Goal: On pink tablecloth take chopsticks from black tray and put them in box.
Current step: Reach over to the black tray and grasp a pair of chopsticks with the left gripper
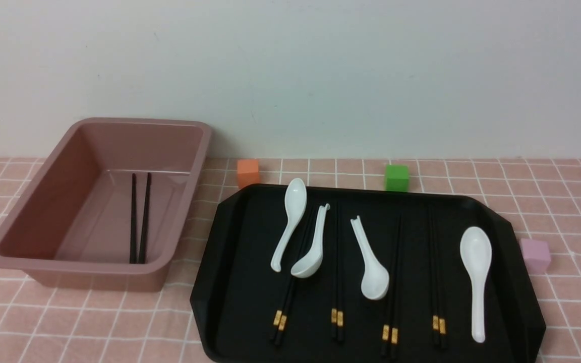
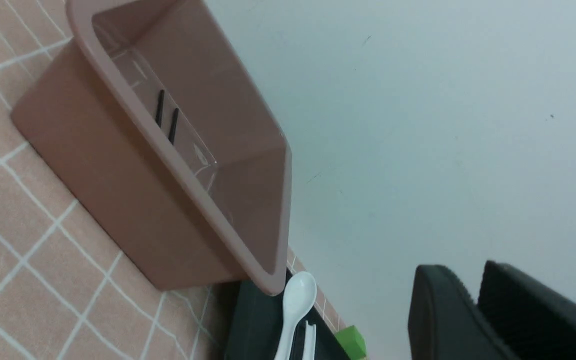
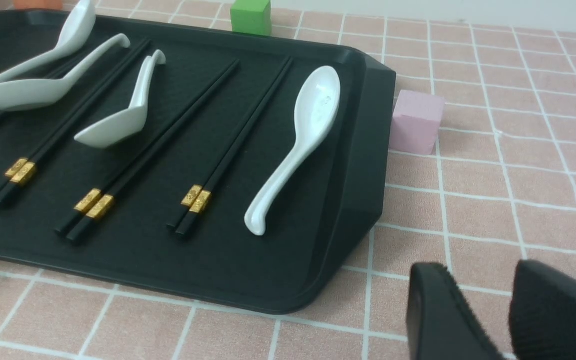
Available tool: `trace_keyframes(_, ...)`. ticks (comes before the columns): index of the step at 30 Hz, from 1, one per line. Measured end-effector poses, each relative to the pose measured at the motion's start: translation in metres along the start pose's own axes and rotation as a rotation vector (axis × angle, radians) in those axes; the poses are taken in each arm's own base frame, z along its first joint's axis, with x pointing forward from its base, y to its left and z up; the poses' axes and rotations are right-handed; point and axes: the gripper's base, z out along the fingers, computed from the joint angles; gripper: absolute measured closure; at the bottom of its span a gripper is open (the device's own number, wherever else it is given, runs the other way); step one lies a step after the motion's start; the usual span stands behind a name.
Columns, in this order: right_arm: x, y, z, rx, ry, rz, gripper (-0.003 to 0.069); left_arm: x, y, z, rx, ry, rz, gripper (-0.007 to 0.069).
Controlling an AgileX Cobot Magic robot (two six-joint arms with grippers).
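Dark matte grey-black jaws (image 3: 468, 315) show two blunt, thick fingers with rounded tips.

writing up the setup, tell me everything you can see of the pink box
The box is a deep, dusty-pink rectangular tub, apparently plastic, with rounded corners and an out-turned rim. It stands upright and open on the tablecloth, left of the black tray. Two black chopsticks lie side by side inside, slightly apart. No fingers touch it.
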Motion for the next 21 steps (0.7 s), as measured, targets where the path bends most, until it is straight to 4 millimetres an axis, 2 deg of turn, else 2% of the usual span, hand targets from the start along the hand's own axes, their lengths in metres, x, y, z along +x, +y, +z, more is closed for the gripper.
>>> trace_keyframes(2, 0.000, 0.000, 0.000, 0.000, 0.000, 0.000, 0.0419, 0.002, -0.010, -0.002, 0.015, 0.059, 0.027, 0.0491)
trace_keyframes(5, 0.000, 0.000, 0.000, 0.000, 0.000, 0.000, 0.0419, -0.005, -0.040, -0.005, 0.060, 0.126, 0.161, 0.0491)
trace_keyframes(7, 0.000, 0.000, 0.000, 0.000, 0.000, 0.000, 0.0419, -0.009, -0.059, -0.002, 0.051, 0.190, 0.246, 0.0491)
trace_keyframes(9, 0.000, 0.000, 0.000, 0.000, 0.000, 0.000, 0.0419, -0.015, -0.082, 0.009, 0.000, 0.307, 0.338, 0.0491)
trace_keyframes(10, 0.000, 0.000, 0.000, 0.000, 0.000, 0.000, 0.0419, -0.015, -0.084, 0.011, -0.006, 0.321, 0.338, 0.0491)
trace_keyframes(11, 0.000, 0.000, 0.000, 0.000, 0.000, 0.000, 0.0419, -0.017, -0.096, 0.023, -0.069, 0.446, 0.391, 0.0491)
trace_keyframes(14, 0.000, 0.000, 0.000, 0.000, 0.000, 0.000, 0.0419, -0.021, -0.108, 0.055, -0.204, 0.650, 0.451, 0.0491)
trace_keyframes(15, 0.000, 0.000, 0.000, 0.000, 0.000, 0.000, 0.0419, -0.022, -0.109, 0.058, -0.211, 0.653, 0.454, 0.0491)
trace_keyframes(16, 0.000, 0.000, 0.000, 0.000, 0.000, 0.000, 0.0419, -0.024, -0.110, 0.077, -0.281, 0.743, 0.476, 0.0492)
trace_keyframes(21, 0.000, 0.000, 0.000, 0.000, 0.000, 0.000, 0.0419, -0.015, -0.110, 0.139, -0.375, 0.920, 0.538, 0.0571)
